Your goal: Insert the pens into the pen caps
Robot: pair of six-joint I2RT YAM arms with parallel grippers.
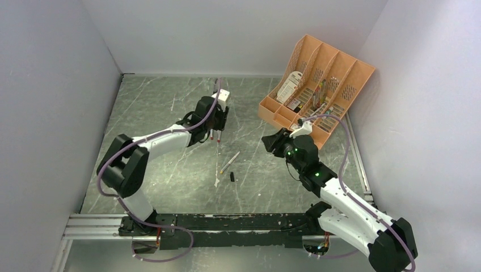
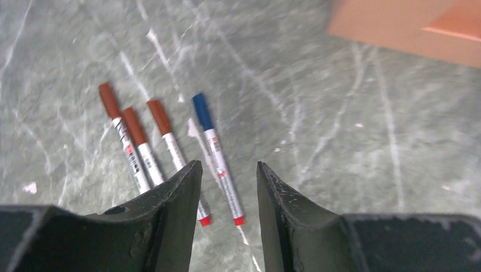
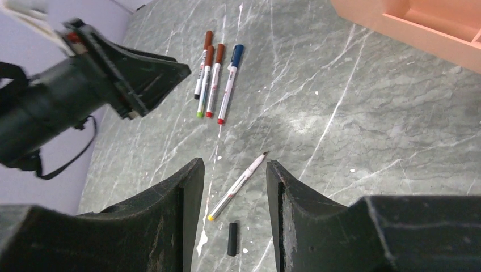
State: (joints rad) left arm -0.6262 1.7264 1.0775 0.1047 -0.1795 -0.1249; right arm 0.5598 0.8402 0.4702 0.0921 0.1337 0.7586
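White uncapped pen (image 3: 237,186), black cap (image 3: 232,238) beside.

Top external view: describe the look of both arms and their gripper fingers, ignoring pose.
Both the left arm and the right arm have white shells with black joints and a lilac cable looping alongside. The right wrist shows glowing green lights. The fingers are black, wedge-shaped and scuffed.
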